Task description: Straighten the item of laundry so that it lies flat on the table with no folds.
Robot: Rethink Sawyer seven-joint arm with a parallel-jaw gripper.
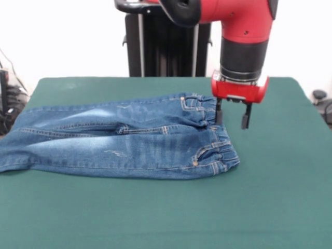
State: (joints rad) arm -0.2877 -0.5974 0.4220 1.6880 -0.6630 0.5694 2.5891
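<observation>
One green counter [290,207], bare round its edges except the left. One pair of blue jeans [124,140] spread across counter's middle and left, two legs side by side reaching past counter's left edge, waistband bunched at right end, a few creases near crotch. One red and black arm above waistband's far corner; jaws [232,115] apart and empty, left one just beside waistband.

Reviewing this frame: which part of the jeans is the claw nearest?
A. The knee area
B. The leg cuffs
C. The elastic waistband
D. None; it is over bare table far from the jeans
C: the open claw hangs right by the gathered waistband end of the jeans; the cuffs lie at the opposite end.
</observation>
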